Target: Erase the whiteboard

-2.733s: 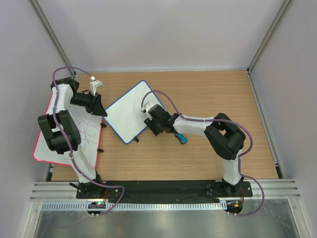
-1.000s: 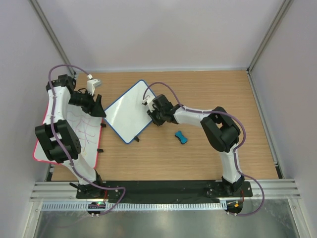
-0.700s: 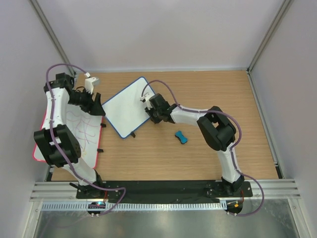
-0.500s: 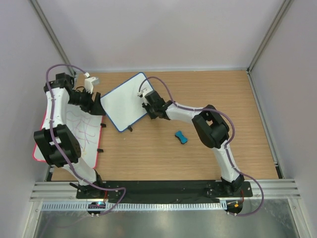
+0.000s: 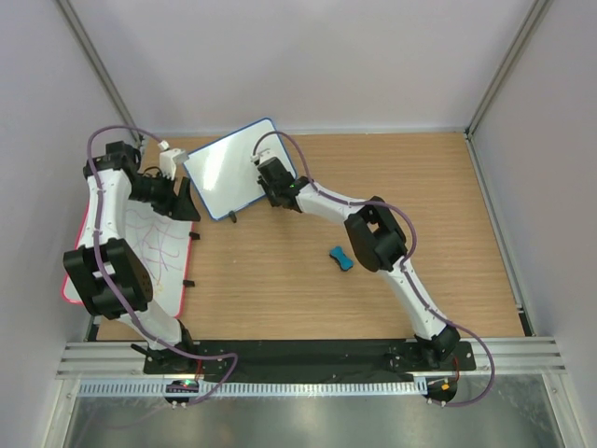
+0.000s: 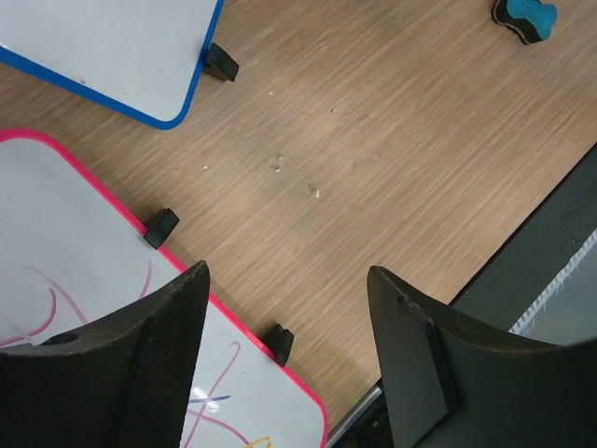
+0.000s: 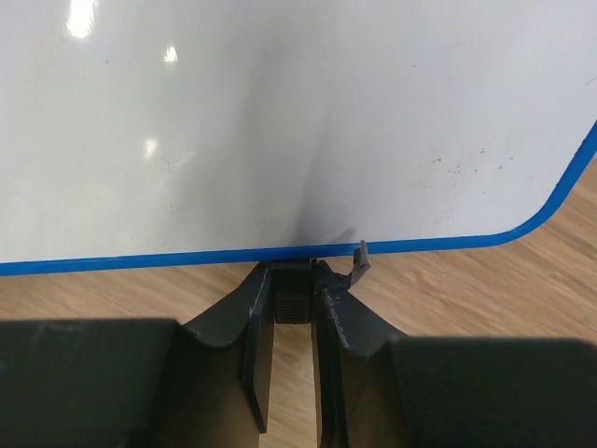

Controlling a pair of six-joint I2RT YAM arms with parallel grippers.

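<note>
While apart — one blue whiteboard [image 5: 229, 168], one pink whiteboard [image 5: 159, 252], one eraser [image 5: 341, 258]

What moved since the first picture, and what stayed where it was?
The right tool, clamped on a foot of the whiteboard, slid it away toward the back wall and to the left, turning it. The right arm stretched out with it. The open left tool, the eraser and the pink board stayed about where they were.

whiteboard [image 5: 229, 168] far back on the table [image 5: 420, 205], larger board [image 5: 159, 245] left and nearer, eraser [image 5: 341, 258] right and nearer
</note>
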